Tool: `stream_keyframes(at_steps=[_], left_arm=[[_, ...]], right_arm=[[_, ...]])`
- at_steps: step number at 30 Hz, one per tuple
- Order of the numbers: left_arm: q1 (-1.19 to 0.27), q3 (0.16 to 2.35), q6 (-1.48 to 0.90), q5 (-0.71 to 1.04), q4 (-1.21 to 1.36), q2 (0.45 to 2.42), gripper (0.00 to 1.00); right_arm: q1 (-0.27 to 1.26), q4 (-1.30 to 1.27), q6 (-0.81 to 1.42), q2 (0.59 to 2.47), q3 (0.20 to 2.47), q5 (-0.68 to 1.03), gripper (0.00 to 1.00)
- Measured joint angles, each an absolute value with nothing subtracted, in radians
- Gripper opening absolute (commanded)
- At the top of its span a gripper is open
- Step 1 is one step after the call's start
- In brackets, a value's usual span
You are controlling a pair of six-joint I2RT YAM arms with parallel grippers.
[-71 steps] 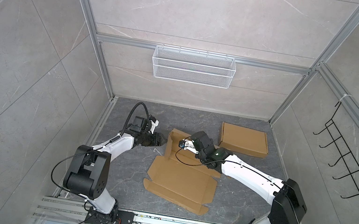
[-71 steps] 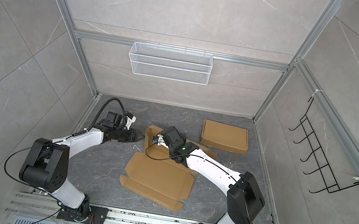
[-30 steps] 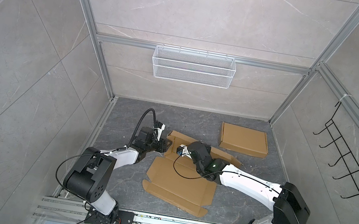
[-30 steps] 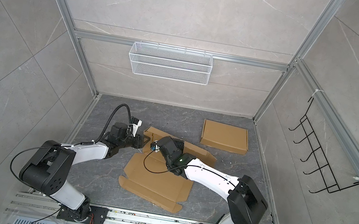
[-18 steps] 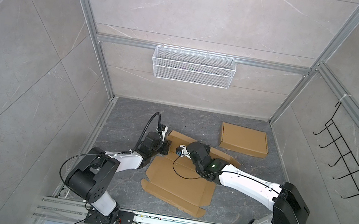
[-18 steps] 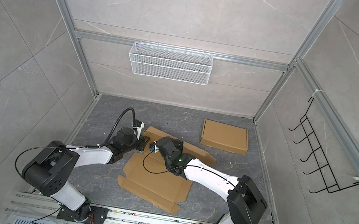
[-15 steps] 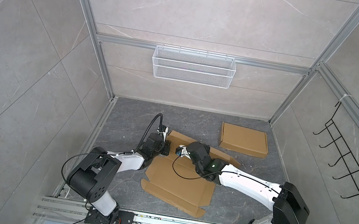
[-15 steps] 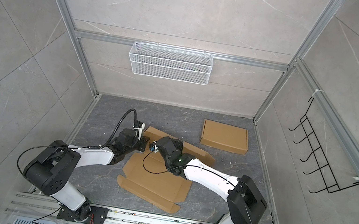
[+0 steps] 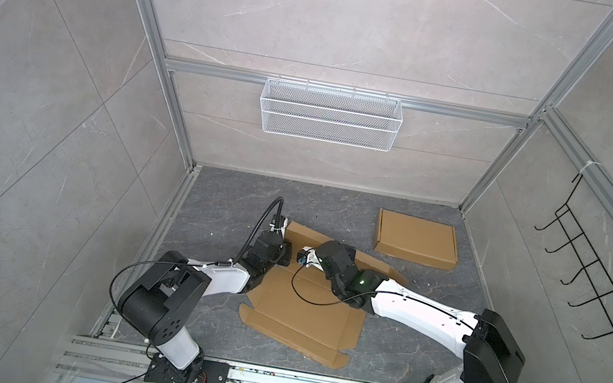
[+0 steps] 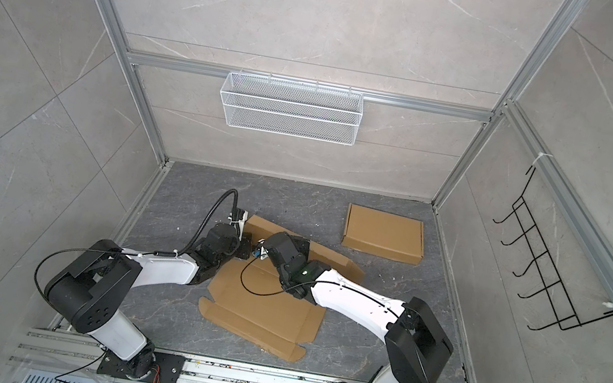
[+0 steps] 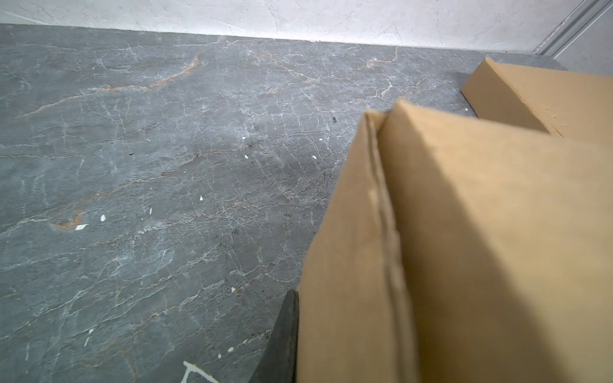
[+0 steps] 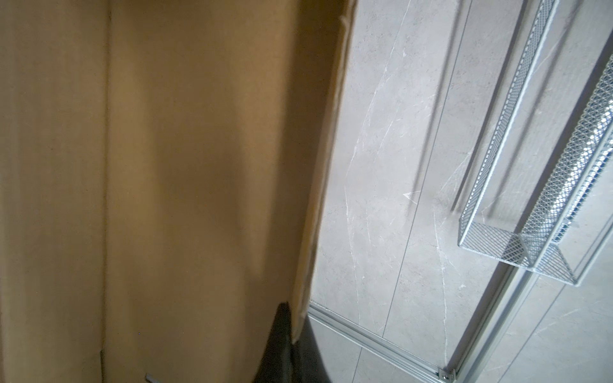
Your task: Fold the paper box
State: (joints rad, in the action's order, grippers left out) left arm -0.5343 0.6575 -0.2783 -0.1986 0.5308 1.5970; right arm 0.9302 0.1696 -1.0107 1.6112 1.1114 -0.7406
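Paper box lies flat on the bench, rear flap at a slant to the back edge; jaws of left arm grip its left-edge end, those of right arm the rear flap's top edge

surface: dark grey marbled tabletop | centre: unfolded cardboard box, near panel flat on it | far right: folded box, lying apart | scattered: small white flecks

Two cardboard items lie on the counter: one unfolded paper box, one closed flat box. Two arms stand there, left arm and right arm. The walls hold one wire basket and one hook rack.
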Motion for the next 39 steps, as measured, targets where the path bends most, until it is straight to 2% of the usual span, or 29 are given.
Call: stream_keyframes(at_steps=[1,2,3,6,12,18,20,22,24,30,39], left_arm=[[-0.534,0.655,-0.275,-0.197,0.538,1.598,0.04],[-0.534,0.650,-0.270,-0.196,0.547,1.598,0.04],[-0.534,0.644,-0.266,-0.193,0.558,1.598,0.04],[-0.525,0.616,-0.261,-0.198,0.607,1.598,0.04],[-0.516,0.571,-0.262,-0.202,0.678,1.595,0.04],[-0.511,0.545,-0.269,-0.212,0.712,1.590,0.04],[-0.513,0.535,-0.268,-0.226,0.713,1.581,0.04],[-0.519,0.523,-0.267,-0.244,0.712,1.568,0.04],[-0.529,0.512,-0.260,-0.270,0.708,1.556,0.04],[-0.550,0.512,-0.245,-0.335,0.684,1.545,0.04],[-0.563,0.512,-0.245,-0.367,0.682,1.545,0.04]], right_arm=[[0.930,0.171,-1.006,1.611,1.112,-0.739,0.02],[0.930,0.171,-0.999,1.611,1.114,-0.737,0.10],[0.930,0.176,-0.990,1.611,1.118,-0.733,0.22],[0.930,0.226,-0.948,1.610,1.139,-0.683,0.41],[0.917,0.364,-0.815,1.575,1.203,-0.517,0.59],[0.845,0.485,-0.554,1.512,1.324,-0.236,0.57],[0.809,0.518,-0.411,1.517,1.411,-0.168,0.52],[0.775,0.587,-0.241,1.556,1.549,-0.117,0.40],[0.751,0.634,-0.062,1.623,1.700,-0.075,0.37],[0.746,0.735,0.307,1.732,1.770,-0.044,0.35],[0.746,0.831,0.484,1.829,1.771,-0.064,0.34]])
